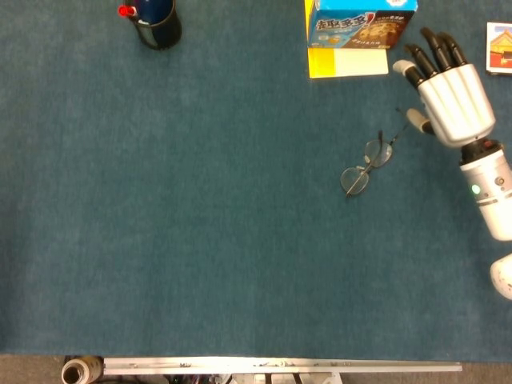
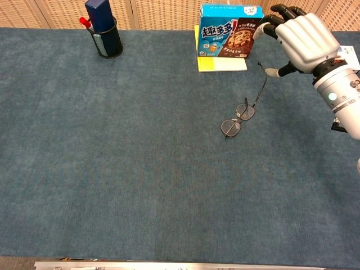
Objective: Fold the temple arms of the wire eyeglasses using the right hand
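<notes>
The wire eyeglasses point(image 1: 366, 166) point(image 2: 238, 119) lie on the blue cloth right of centre, lenses toward me, one temple arm point(image 2: 261, 83) stretched out toward the back right. My right hand point(image 1: 450, 88) point(image 2: 300, 38) hovers open just right of that temple's tip, fingers spread and pointing away from me. Its thumb point(image 1: 418, 122) touches or nearly touches the end of the temple. My left hand is out of both views.
A blue cookie box point(image 1: 360, 20) point(image 2: 229, 32) on a yellow pad point(image 1: 347, 63) stands just behind the glasses and left of my hand. A black pen holder point(image 1: 156, 24) point(image 2: 105, 35) sits at the back left. A small card point(image 1: 499, 48) lies at the far right edge.
</notes>
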{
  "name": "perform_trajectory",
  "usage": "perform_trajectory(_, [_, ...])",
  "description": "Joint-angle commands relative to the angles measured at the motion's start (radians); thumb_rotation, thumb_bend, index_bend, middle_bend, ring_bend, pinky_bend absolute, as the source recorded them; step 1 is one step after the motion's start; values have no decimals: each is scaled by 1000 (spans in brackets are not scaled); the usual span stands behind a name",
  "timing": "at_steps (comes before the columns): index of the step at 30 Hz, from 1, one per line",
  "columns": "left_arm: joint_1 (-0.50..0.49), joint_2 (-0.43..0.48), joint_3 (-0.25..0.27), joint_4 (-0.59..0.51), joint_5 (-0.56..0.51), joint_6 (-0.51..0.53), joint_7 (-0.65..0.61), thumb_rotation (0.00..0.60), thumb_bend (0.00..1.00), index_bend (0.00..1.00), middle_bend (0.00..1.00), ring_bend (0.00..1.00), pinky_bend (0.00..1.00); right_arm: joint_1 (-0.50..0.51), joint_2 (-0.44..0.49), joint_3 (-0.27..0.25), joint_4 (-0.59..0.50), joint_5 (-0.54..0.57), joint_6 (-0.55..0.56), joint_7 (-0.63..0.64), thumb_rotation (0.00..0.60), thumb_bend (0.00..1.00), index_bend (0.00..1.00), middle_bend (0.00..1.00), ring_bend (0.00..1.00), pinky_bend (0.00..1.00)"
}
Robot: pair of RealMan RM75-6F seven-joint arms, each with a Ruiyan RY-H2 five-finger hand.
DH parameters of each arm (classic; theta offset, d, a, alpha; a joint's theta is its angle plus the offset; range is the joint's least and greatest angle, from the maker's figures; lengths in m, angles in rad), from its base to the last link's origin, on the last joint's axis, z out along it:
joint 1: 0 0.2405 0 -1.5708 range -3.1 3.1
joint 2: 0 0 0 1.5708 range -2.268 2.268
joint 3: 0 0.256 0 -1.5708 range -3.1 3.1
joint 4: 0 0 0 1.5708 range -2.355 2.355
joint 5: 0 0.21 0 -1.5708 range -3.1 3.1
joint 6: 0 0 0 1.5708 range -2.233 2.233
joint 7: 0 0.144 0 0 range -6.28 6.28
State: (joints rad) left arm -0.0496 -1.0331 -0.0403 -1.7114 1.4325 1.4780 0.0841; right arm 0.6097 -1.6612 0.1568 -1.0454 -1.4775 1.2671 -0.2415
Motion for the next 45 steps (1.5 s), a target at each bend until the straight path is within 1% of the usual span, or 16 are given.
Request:
perform_trajectory(1, [0, 0, 0, 0, 0, -1, -1, 600, 101, 211, 192, 231, 485, -1, -3, -4, 0, -4, 1, 3, 600, 70, 338, 251, 78, 156])
perform_trajectory(12, [0, 2, 1, -1, 1, 0, -5, 600, 101, 211, 192, 230, 485, -1, -17, -21, 2, -28, 6, 19, 600, 33, 338, 254, 78, 156])
perform_trajectory(27, [0, 3, 1, -2, 0, -1, -8, 600, 101, 211, 193, 231, 485, -10, -25, -53, -12, -61, 9, 22, 600, 33, 338, 255, 78, 156])
perform_trajectory(45, [0, 3, 0, -3, 0, 1, -4, 600, 101, 211, 203, 231, 485, -24, -56, -93, 16, -92, -6, 21, 600, 33, 338, 255, 78, 156])
